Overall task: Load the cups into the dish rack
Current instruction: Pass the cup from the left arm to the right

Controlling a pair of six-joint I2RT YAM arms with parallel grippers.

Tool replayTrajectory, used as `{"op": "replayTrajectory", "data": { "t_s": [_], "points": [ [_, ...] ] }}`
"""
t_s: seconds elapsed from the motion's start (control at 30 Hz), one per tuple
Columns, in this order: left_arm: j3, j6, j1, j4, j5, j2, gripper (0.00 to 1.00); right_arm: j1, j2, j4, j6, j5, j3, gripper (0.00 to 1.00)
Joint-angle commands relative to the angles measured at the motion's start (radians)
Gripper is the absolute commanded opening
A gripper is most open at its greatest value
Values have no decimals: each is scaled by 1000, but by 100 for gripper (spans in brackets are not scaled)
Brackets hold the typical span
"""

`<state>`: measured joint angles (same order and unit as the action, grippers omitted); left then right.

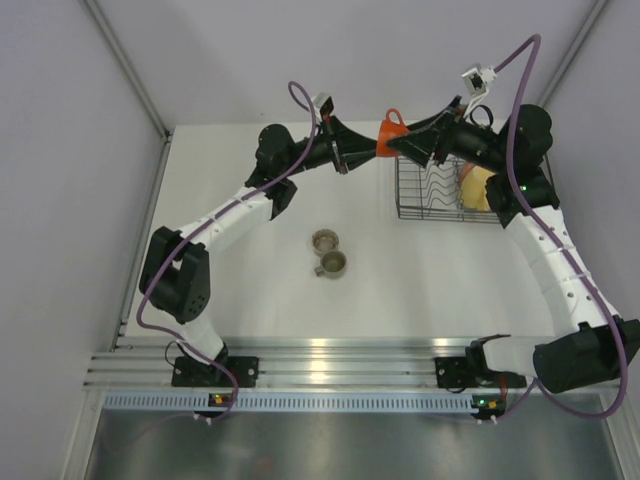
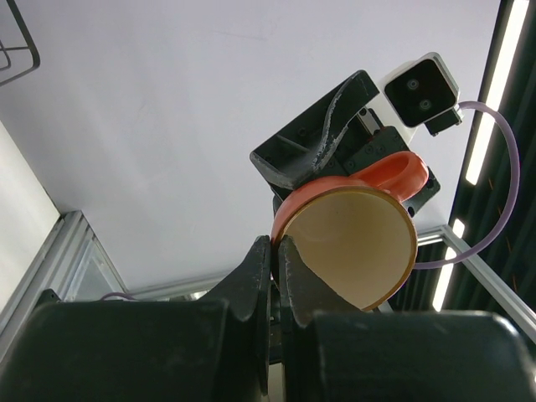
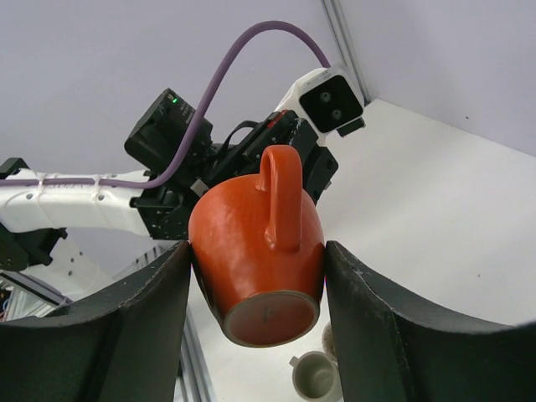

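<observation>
A small orange cup (image 1: pixel 390 135) hangs in the air at the back of the table, just left of the black wire dish rack (image 1: pixel 430 190). My left gripper (image 1: pixel 372 150) is shut on its rim (image 2: pixel 280 226), one finger inside the cream interior (image 2: pixel 360 243). My right gripper (image 3: pixel 258 251) comes from the other side, and both pads press against the cup's body (image 3: pixel 243 243), with the handle pointing up. A yellow cup (image 1: pixel 478 185) lies in the rack's right end, partly hidden by the right arm. Two grey-olive cups (image 1: pixel 325 241) (image 1: pixel 332 263) stand on the table.
The rack sits at the back right, under the right arm (image 1: pixel 545 250). The two grey-olive cups (image 3: pixel 314 374) show below the held cup in the right wrist view. A corner of the rack (image 2: pixel 17 50) shows at the upper left of the left wrist view.
</observation>
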<state>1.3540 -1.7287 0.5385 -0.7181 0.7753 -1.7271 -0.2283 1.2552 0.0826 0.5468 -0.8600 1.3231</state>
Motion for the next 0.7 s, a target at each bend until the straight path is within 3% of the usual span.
{"op": "replayTrajectory", "data": {
  "t_s": [0.0,0.13,0.2,0.33,0.5,0.67],
  "points": [
    [51,14,15,-93,-30,4,0,-37,9,45,5,-53,-1,29],
    [68,11,15,-112,-42,-2,0,-42,6,48,4,-54,-25,6],
    [71,11,15,-118,-51,-3,0,-43,1,49,4,-48,-39,0],
    [85,15,15,-119,-48,-17,1,-46,-17,59,8,-24,-88,0],
    [86,12,15,-119,-50,-23,25,-48,-19,42,-11,13,-81,0],
    [73,11,12,-127,-48,-23,35,-48,3,40,-19,24,-65,0]
  ]
}}
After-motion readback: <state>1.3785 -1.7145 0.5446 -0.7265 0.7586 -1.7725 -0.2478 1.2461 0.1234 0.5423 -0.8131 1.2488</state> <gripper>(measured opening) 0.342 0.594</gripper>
